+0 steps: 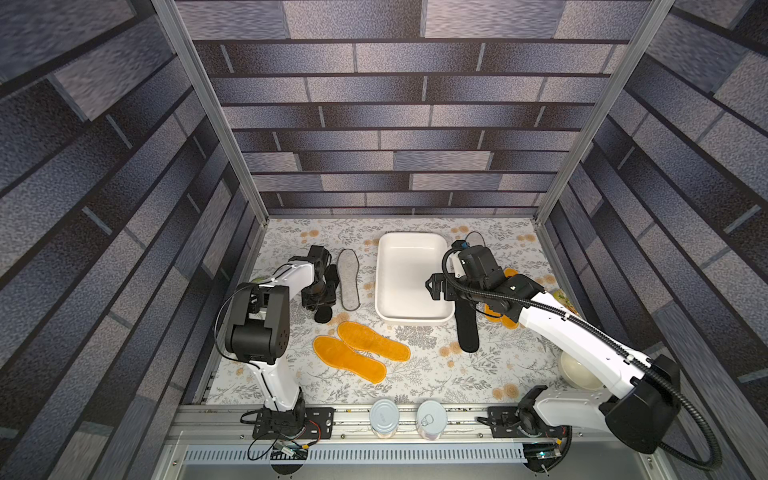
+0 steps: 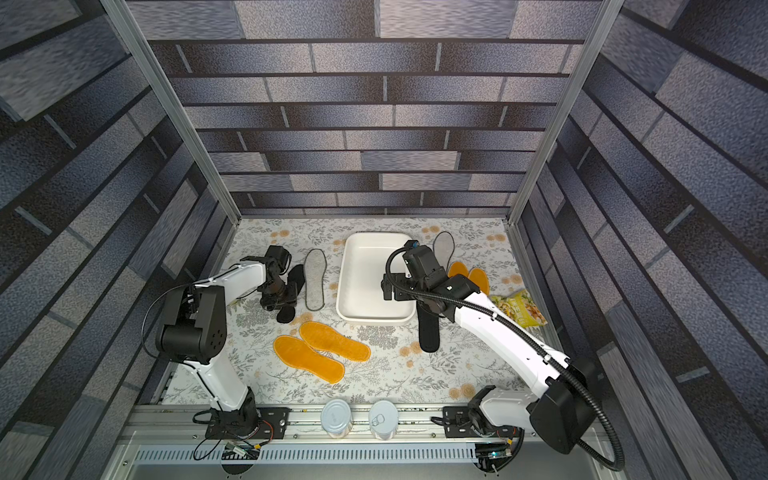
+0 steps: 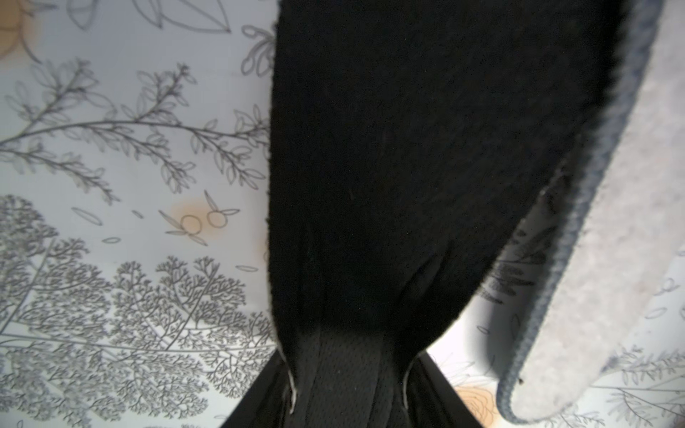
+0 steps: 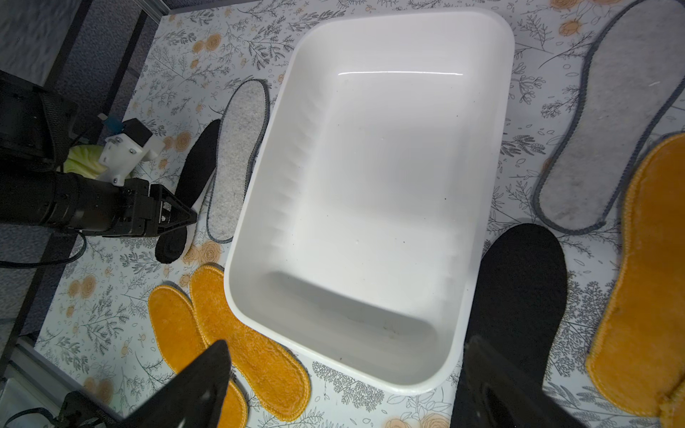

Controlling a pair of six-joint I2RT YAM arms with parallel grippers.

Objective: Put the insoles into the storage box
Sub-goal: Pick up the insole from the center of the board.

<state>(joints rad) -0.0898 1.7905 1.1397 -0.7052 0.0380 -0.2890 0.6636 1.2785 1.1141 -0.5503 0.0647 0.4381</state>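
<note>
Left wrist view: left claw (image 3: 348,385) is partly closed around a black insole (image 3: 407,148), the fabric puckering at the jaws. A grey insole (image 3: 611,222) is lying right against it, with its dark trim overlapping the black edge.

Right wrist view: the gripped insole is showing white underside along one long edge, which is tilting up off the mat (image 4: 111,296).

In both top views the left claw (image 1: 320,303) is sitting left of the box (image 1: 403,274), with the grey insole between them. One rounded end of the black insole is poking out toward the front rail (image 1: 457,419).

Right claw (image 4: 346,342) is hanging wide open over the box's near end, gripping nothing.

All eight insoles are lying on the mat, outside the box:
- An orange pair (image 1: 348,358) is lying side by side and touching, in front of the box toward the left arm.
- A second black insole (image 1: 467,328) is lying just beside the box's near right corner.
- A second grey insole (image 2: 442,247) is lying at the box's far right side, partly hidden by the right arm.
- A second orange pair (image 2: 469,276) is lying just in front of it, also partly under the arm.

Writing: the snack bag (image 2: 519,307) by the right wall is showing yellow-green print, too small to read. Two cans (image 1: 384,415) are standing on the front rail, showing only plain lids. A cream bowl (image 1: 575,370) is sitting under the right arm.
</note>
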